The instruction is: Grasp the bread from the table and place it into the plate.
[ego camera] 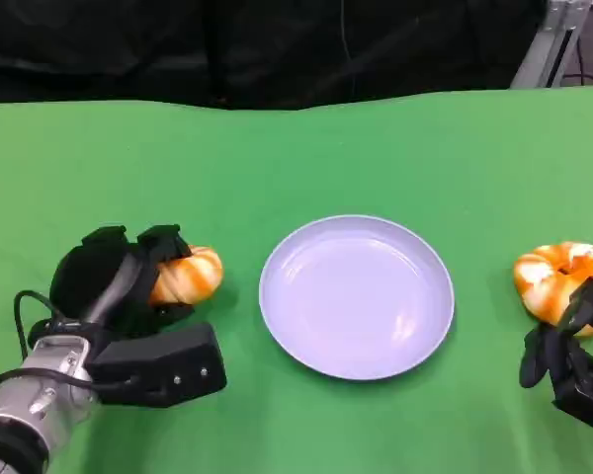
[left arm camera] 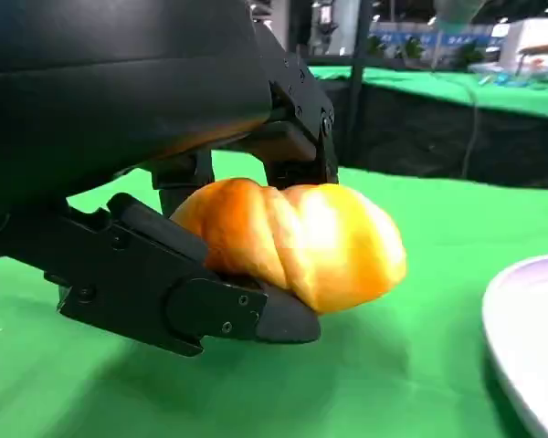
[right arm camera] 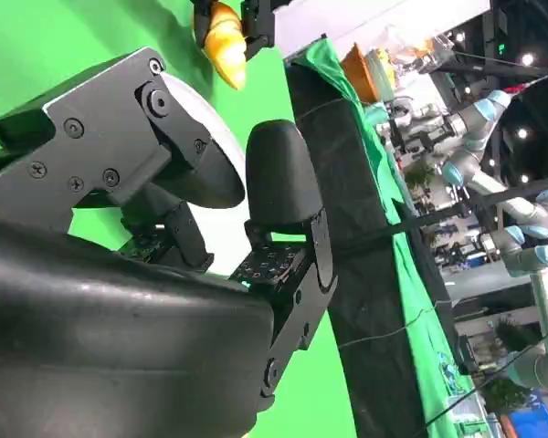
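Observation:
An orange-brown twisted bread roll (ego camera: 190,276) sits left of the pale lavender plate (ego camera: 356,296). My left hand (ego camera: 119,281) grips it. In the left wrist view the roll (left arm camera: 292,242) is clamped between a thumb below and fingers (left arm camera: 292,137) above, with a shadow on the cloth under it and the plate rim (left arm camera: 530,338) close by. My right hand (ego camera: 573,355) hovers at the table's near right with fingers nearly closed and nothing in them. The right wrist view shows that hand (right arm camera: 164,274) with the plate (right arm camera: 224,235) behind it and the held roll (right arm camera: 224,36) beyond.
A second orange and white roll (ego camera: 558,276) lies right of the plate, just beyond my right hand. Green cloth (ego camera: 296,158) covers the table up to a black curtain at the far edge. A metal frame post (ego camera: 553,39) stands at the far right.

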Controlling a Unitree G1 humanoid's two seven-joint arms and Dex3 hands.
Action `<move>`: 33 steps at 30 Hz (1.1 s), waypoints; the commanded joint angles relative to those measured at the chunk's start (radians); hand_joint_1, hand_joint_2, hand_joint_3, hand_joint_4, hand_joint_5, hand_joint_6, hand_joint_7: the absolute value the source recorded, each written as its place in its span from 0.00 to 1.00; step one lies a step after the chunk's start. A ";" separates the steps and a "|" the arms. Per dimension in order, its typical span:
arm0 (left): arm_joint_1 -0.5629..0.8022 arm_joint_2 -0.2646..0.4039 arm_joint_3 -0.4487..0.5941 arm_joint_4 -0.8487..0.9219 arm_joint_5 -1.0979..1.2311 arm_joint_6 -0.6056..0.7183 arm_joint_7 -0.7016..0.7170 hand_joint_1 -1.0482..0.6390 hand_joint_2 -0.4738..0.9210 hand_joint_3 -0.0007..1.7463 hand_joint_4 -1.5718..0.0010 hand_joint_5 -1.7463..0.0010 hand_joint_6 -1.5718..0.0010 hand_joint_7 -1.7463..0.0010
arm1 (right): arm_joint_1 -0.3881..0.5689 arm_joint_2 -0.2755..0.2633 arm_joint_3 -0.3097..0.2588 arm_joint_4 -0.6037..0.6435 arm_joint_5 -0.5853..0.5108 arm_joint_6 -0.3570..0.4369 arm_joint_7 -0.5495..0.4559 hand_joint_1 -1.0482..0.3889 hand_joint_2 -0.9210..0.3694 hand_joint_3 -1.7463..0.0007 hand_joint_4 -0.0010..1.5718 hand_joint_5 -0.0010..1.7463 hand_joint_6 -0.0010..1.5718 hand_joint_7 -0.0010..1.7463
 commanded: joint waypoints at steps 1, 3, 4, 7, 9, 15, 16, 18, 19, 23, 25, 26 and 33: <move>0.022 0.032 0.002 -0.097 0.020 0.000 0.011 0.54 1.00 0.22 0.62 0.00 0.55 0.16 | 0.010 -0.016 -0.005 -0.016 0.008 -0.001 -0.001 0.69 0.33 0.23 0.59 1.00 0.49 0.95; 0.027 0.035 -0.002 -0.136 0.036 0.010 0.018 0.53 1.00 0.21 0.62 0.00 0.57 0.16 | 0.011 -0.015 -0.005 -0.018 0.007 -0.002 -0.002 0.69 0.34 0.23 0.58 1.00 0.49 0.95; 0.030 0.036 -0.002 -0.150 0.042 0.014 0.018 0.53 1.00 0.21 0.62 0.00 0.57 0.16 | 0.012 -0.015 -0.005 -0.018 0.006 -0.002 -0.002 0.69 0.33 0.23 0.58 1.00 0.49 0.95; 0.039 0.033 0.008 -0.219 0.046 0.022 -0.006 0.54 0.99 0.20 0.62 0.00 0.57 0.16 | 0.011 -0.015 -0.006 -0.018 0.010 0.002 -0.001 0.69 0.33 0.23 0.58 1.00 0.49 0.95; 0.043 0.029 0.014 -0.256 0.039 0.017 -0.020 0.54 0.99 0.19 0.62 0.00 0.57 0.16 | 0.011 -0.014 -0.006 -0.016 0.010 0.000 -0.001 0.69 0.33 0.23 0.58 1.00 0.49 0.95; 0.039 0.001 0.001 -0.333 0.057 0.035 -0.046 0.55 0.99 0.20 0.61 0.00 0.61 0.08 | 0.011 -0.014 -0.005 -0.016 0.007 -0.006 -0.001 0.70 0.33 0.23 0.58 1.00 0.48 0.95; 0.036 -0.007 -0.002 -0.339 0.058 0.031 -0.049 0.55 0.99 0.21 0.61 0.00 0.58 0.13 | 0.011 -0.013 -0.005 -0.016 0.007 -0.007 0.000 0.70 0.33 0.22 0.58 1.00 0.48 0.95; 0.028 -0.024 -0.012 -0.343 0.062 0.023 -0.055 0.54 1.00 0.20 0.60 0.00 0.53 0.20 | 0.012 -0.012 -0.005 -0.018 0.009 -0.003 -0.002 0.70 0.33 0.22 0.58 1.00 0.48 0.95; 0.022 -0.034 -0.018 -0.346 0.067 0.021 -0.061 0.54 1.00 0.20 0.60 0.00 0.52 0.22 | 0.013 -0.012 -0.005 -0.022 0.009 0.000 -0.004 0.70 0.33 0.22 0.58 1.00 0.48 0.95; 0.009 -0.067 -0.034 -0.352 0.084 0.028 -0.089 0.54 0.99 0.21 0.61 0.00 0.52 0.23 | 0.015 -0.010 -0.004 -0.027 0.015 0.006 -0.002 0.70 0.33 0.22 0.59 1.00 0.48 0.96; -0.006 -0.098 -0.056 -0.353 0.097 0.043 -0.124 0.51 1.00 0.19 0.63 0.00 0.51 0.31 | 0.015 -0.011 -0.003 -0.026 0.009 0.000 -0.002 0.70 0.34 0.22 0.59 1.00 0.49 0.95; -0.014 -0.114 -0.065 -0.346 0.097 0.040 -0.139 0.50 1.00 0.18 0.64 0.01 0.49 0.39 | 0.016 -0.011 -0.002 -0.026 0.008 -0.001 -0.004 0.70 0.34 0.22 0.59 1.00 0.49 0.95; -0.075 -0.217 -0.110 -0.197 0.120 0.007 -0.066 0.54 1.00 0.08 0.61 0.04 0.42 0.56 | 0.018 -0.007 -0.001 -0.026 0.008 -0.009 -0.003 0.69 0.34 0.22 0.59 1.00 0.49 0.95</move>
